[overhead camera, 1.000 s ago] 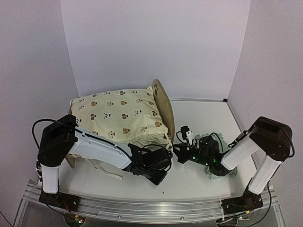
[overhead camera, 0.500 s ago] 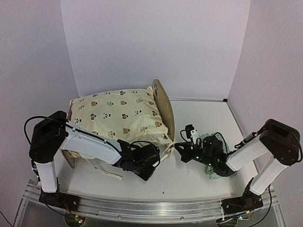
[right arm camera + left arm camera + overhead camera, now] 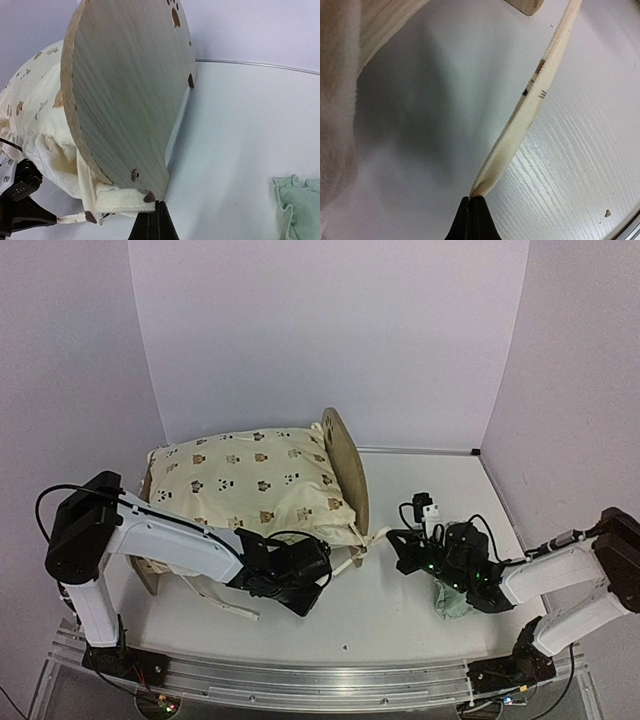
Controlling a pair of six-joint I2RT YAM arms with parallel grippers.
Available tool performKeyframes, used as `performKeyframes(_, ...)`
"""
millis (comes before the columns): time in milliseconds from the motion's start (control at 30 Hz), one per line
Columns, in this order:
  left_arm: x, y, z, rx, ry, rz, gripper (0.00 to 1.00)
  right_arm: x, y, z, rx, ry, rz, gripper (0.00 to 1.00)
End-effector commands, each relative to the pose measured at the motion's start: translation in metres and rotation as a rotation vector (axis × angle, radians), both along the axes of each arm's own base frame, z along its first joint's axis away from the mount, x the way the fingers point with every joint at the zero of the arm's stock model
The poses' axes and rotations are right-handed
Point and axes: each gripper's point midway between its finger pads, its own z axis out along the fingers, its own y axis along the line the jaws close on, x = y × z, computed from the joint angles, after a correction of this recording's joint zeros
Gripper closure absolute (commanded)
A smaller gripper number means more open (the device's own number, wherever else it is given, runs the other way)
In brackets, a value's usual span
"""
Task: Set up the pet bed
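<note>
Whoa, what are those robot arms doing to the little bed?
They are fastening a cushion to a wooden pet bed. The cream bear-print cushion already lies on the bed. The left gripper is pinched shut on one cushion tie, holding it stretched above the table. The right gripper is closed in the air beside the headboard, on a second tie from that corner. A mint green pillow lies on the table nearby.

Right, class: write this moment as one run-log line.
left gripper: shut on cushion tie | right gripper: shut on second tie by headboard | mint pillow: lying aside
</note>
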Motion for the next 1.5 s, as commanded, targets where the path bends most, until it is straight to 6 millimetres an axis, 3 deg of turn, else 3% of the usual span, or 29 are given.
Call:
performKeyframes(0,0.009,0.025,0.007,0.031,-0.016,0.062,1.0,0.009,-0.017,0.027,-0.024,-0.064,-0.091,1.0)
performKeyframes(300,0.018,0.059,-0.014,0.061,0.042,0.169,1.0,0.015,-0.003,0.091,-0.003,-0.152,-0.05,1.0)
performKeyframes(467,0.014,0.06,-0.026,0.072,0.064,0.162,1.0,0.024,-0.003,0.133,0.001,-0.225,-0.085,1.0)
performKeyframes(733,0.019,0.051,-0.027,0.061,0.05,0.149,1.0,0.032,-0.022,0.196,0.01,-0.337,-0.207,1.0)
performKeyframes(1000,0.026,0.047,-0.04,0.095,0.038,0.158,1.0,0.028,0.005,0.252,0.016,-0.419,-0.073,1.0)
performKeyframes(1133,0.024,0.044,-0.04,0.064,0.044,0.154,1.0,0.026,0.02,0.241,-0.034,-0.357,0.011,1.0)
performKeyframes(1267,0.025,0.04,-0.03,0.04,0.038,0.146,1.0,0.02,0.026,0.209,-0.019,-0.269,0.058,1.0)
performKeyframes(1467,0.023,0.032,-0.007,-0.008,0.038,0.111,1.0,-0.004,0.039,0.161,-0.025,-0.127,0.208,0.98)
